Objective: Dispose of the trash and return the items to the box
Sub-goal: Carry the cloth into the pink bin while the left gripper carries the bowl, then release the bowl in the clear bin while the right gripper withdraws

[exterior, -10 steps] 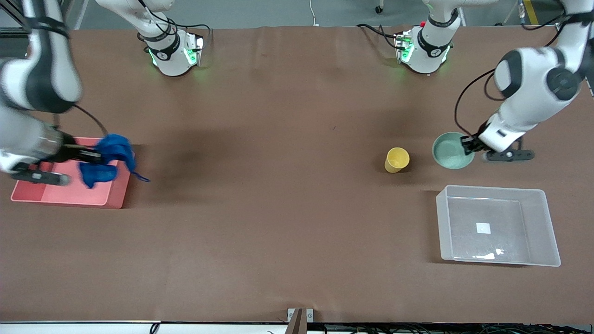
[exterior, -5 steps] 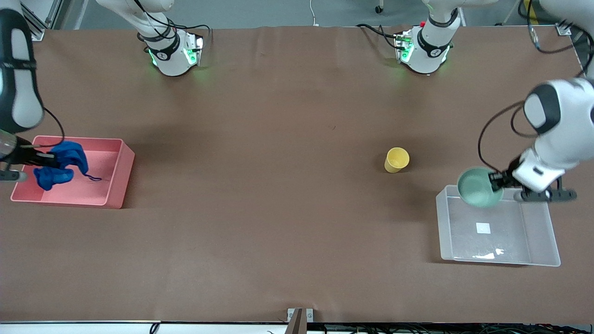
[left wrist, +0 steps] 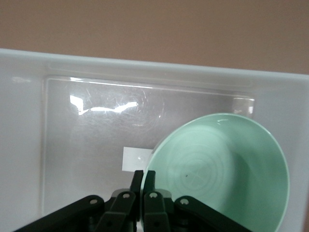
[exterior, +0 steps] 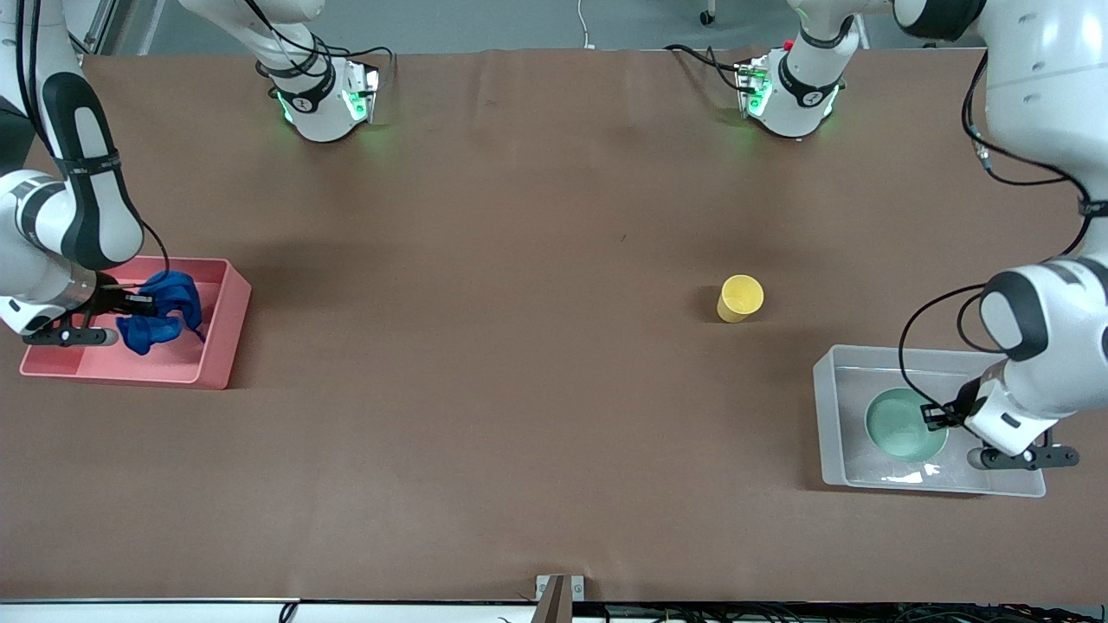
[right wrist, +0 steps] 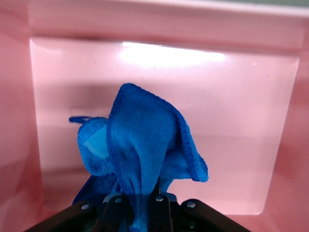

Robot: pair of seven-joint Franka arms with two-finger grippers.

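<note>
My left gripper is shut on the rim of the mint-green bowl and holds it inside the clear-white box. In the left wrist view the bowl is over the box floor beside the white label, my left gripper pinching its rim. My right gripper is shut on the blue cloth trash inside the pink bin. In the right wrist view the trash hangs from my right gripper over the pink bin floor. The yellow cup stands on the table.
The two arm bases stand along the table edge farthest from the front camera. The brown table stretches between the pink bin and the cup.
My left gripper carried the bowl from the table beside the cup down into the box. My right gripper brought the blue trash over the pink bin and lowered it inside.
</note>
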